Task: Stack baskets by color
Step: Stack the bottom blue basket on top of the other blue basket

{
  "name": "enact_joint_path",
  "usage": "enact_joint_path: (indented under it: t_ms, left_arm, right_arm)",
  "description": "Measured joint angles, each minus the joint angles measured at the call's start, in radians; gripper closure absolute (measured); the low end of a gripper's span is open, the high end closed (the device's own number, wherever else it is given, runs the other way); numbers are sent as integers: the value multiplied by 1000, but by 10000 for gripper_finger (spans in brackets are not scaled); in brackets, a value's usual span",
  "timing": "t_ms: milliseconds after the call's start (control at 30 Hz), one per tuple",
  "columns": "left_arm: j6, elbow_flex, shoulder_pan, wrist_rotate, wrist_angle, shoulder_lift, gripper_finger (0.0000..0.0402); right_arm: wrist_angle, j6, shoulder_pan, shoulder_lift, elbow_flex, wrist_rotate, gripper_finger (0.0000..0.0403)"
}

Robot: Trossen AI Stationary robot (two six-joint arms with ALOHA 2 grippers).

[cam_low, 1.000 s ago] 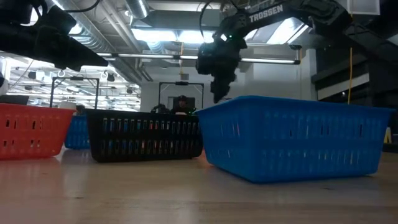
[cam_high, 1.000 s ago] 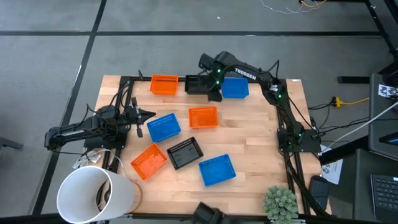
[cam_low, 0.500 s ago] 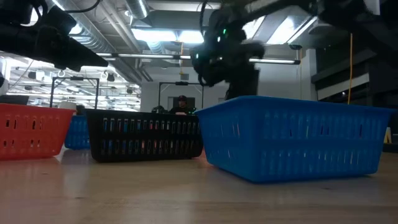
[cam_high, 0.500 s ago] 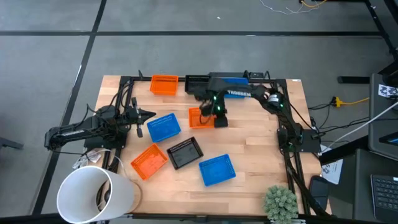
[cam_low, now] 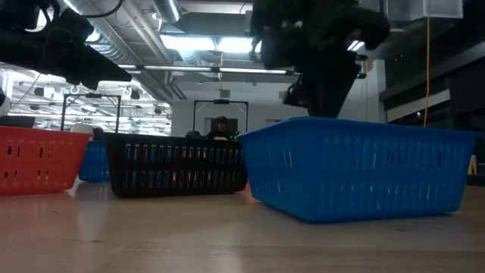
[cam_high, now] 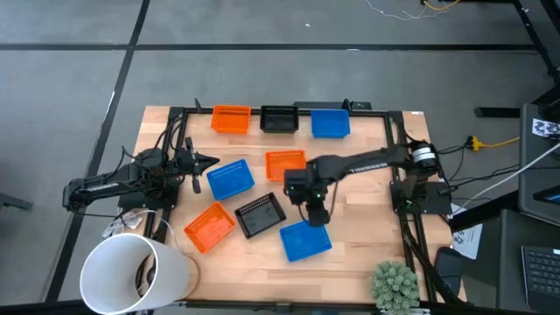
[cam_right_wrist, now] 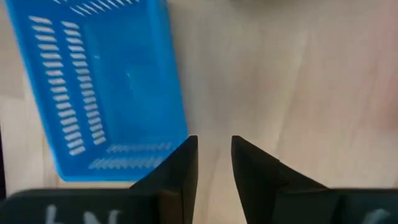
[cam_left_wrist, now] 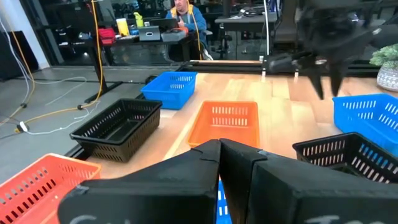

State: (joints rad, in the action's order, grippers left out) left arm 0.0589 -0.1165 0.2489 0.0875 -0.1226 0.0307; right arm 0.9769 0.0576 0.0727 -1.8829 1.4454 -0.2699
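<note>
The blue basket (cam_high: 305,239) at about 6 o'clock on the worktop (cam_high: 367,201) is the item in hand. It is sitting upright, mouth up, and empty. The right gripper (cam_high: 318,214) is hovering just above its 12 o'clock rim, fingers (cam_right_wrist: 180,171) parted to a narrow gap and holding nothing; the right wrist view shows the basket's end wall just beside them, not between them.

Judgement: the step is the pick-up of this basket. To do it well, one finger should be going inside the wall and one outside, straddling the rim squarely before closing; a skewed approach is likely to push the light basket across the wood.

Other containers, all appearing empty:
- black basket (cam_high: 261,214), tilted, at 9 o'clock of the blue one, touching or nearly touching an orange basket (cam_high: 209,227) further out
- second orange basket (cam_high: 285,164) near centre
- second blue basket (cam_high: 231,178) at centre-left
- row along the 12 o'clock edge: orange (cam_high: 231,118), black (cam_high: 279,119), blue (cam_high: 330,122); whether any is already stacked I cannot tell

The left gripper (cam_high: 208,162) is waiting at 9 o'clock, fingers closed and empty.
</note>
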Motion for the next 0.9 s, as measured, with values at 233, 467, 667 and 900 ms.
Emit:
enact_joint_path:
  t_ms: [233,467,667,900]
  left_arm:
    - [0,0,0,0,0,0,401]
    - [0,0,0,0,3,0,401]
    - [0,0,0,0,3,0,401]
    - [0,0,0,0,3,0,401]
  right_arm:
    - [-27,-49,82,22,-12,15,307]
    - [-92,-55,148,18,-12,143,307]
    - [-116,-59,161,18,-12,149,307]
    - [-130,-58,161,-19,-12,149,307]
